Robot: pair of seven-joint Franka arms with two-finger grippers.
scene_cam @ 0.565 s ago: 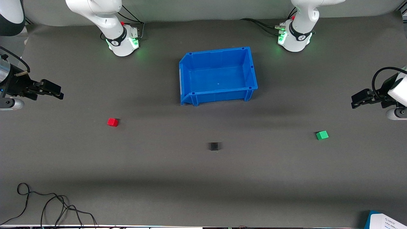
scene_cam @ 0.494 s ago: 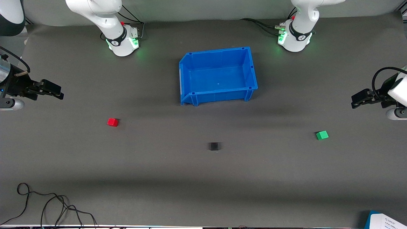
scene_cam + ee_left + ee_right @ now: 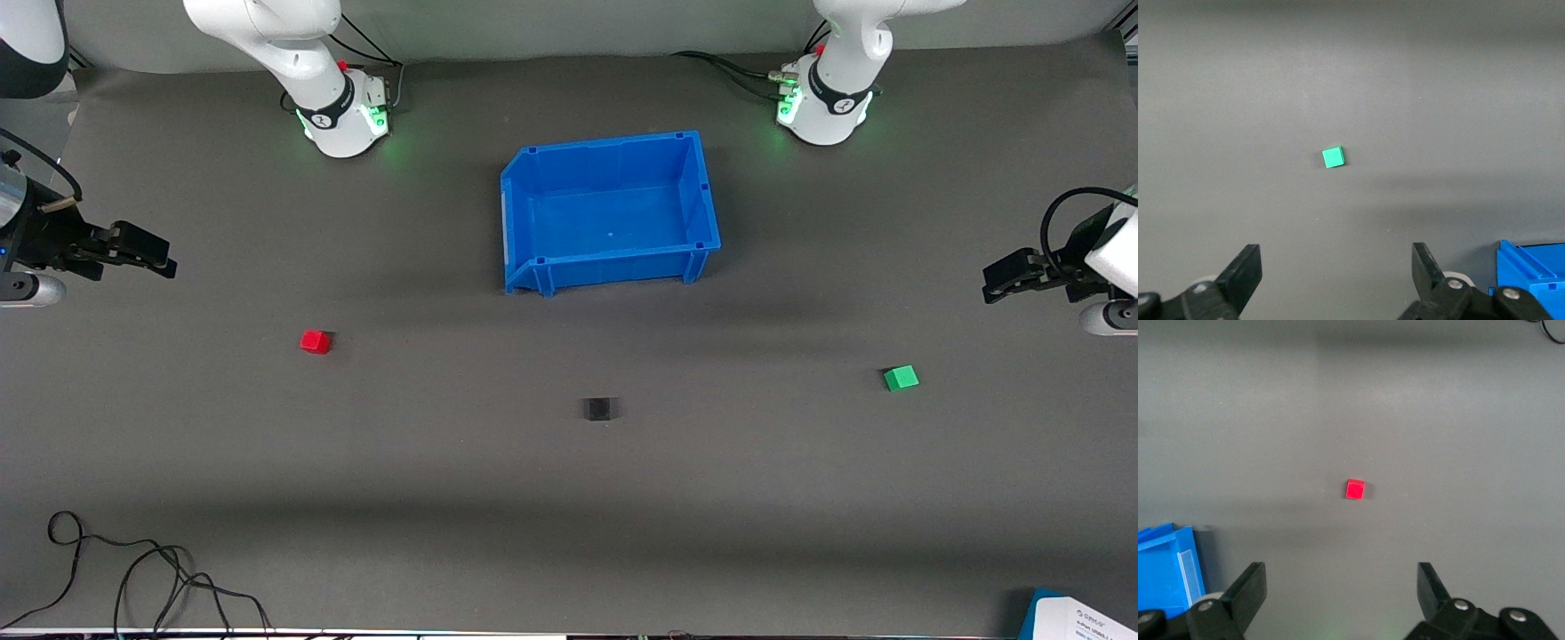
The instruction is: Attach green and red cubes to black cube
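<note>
The black cube sits on the grey mat, nearer the front camera than the blue bin. The red cube lies toward the right arm's end; it also shows in the right wrist view. The green cube lies toward the left arm's end; it also shows in the left wrist view. My right gripper hovers open and empty at its end of the table, apart from the red cube; it also shows in its wrist view. My left gripper hovers open and empty at its end, apart from the green cube; it also shows in its wrist view.
The blue bin stands open and empty mid-table between the two bases. Loose black cables lie at the near edge toward the right arm's end. A white and blue paper sits at the near corner toward the left arm's end.
</note>
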